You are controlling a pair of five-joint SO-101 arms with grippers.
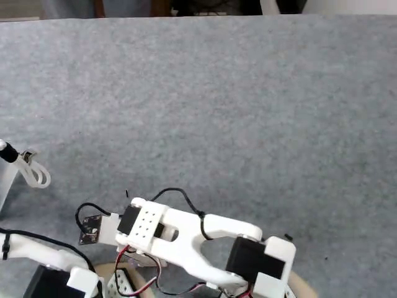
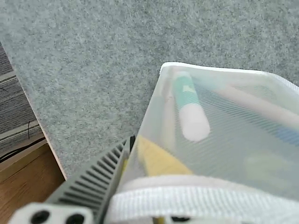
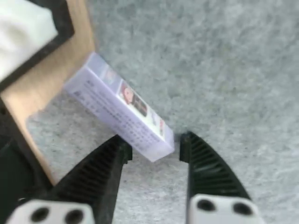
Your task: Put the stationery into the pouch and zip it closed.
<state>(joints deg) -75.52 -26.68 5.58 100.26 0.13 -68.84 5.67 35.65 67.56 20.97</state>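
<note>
The right gripper [image 3: 153,143] stands released, its black fingers [image 3: 100,172] spread either side of the near end of a purple box [image 3: 119,109]. The box lies on the grey felt table [image 1: 248,93], with its far end up against a wooden base [image 3: 44,109]. The pouch [image 2: 233,140], translucent mesh, sits right at the left gripper [image 2: 122,161] and covers it, so I cannot tell whether that one is clamped. Through the mesh I see a teal-and-white glue stick [image 2: 189,109] and a yellow piece [image 2: 156,161]. In the high view a white arm [image 1: 186,233] crosses the lower middle of the frame and a white loop [image 1: 37,175] sits at the left edge
</note>
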